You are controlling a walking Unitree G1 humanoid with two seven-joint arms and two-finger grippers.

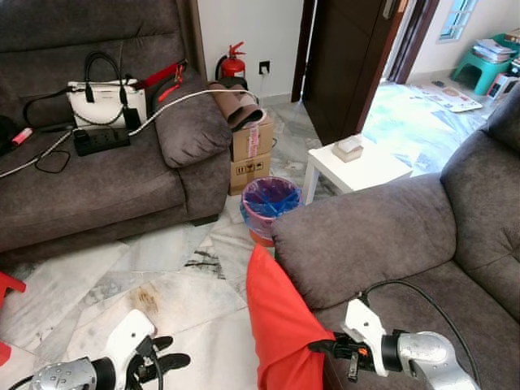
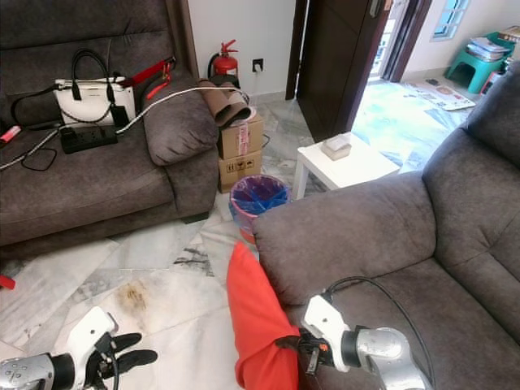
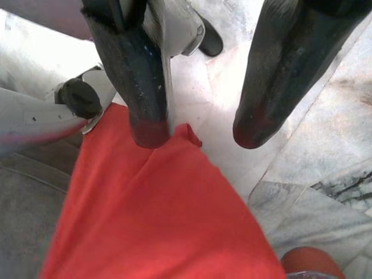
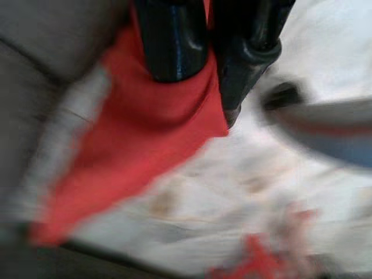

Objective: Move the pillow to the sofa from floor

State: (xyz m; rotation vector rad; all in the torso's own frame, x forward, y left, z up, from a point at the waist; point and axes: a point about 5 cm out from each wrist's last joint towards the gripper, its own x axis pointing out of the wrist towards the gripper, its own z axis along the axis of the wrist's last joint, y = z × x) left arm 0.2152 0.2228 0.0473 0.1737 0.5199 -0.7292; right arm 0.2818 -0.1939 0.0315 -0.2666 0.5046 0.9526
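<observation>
A red pillow (image 1: 280,325) stands on edge on the marble floor, leaning against the front of the grey sofa's armrest (image 1: 366,236) on the right. My right gripper (image 1: 325,348) reaches from over the sofa seat and is shut on the pillow's edge; in the blurred right wrist view the red cloth sits pinched between its fingers (image 4: 174,46). My left gripper (image 1: 175,351) hovers low over the floor to the left of the pillow, apart from it. Its fingers (image 3: 145,87) are spread open, pointing at the pillow (image 3: 157,215).
A bin (image 1: 270,203) lined with a blue bag stands just beyond the armrest, with cardboard boxes (image 1: 252,154) and a white side table (image 1: 366,166) behind it. A second grey sofa (image 1: 81,187) on the left holds a handbag (image 1: 106,101) and cables. Bare floor lies between the sofas.
</observation>
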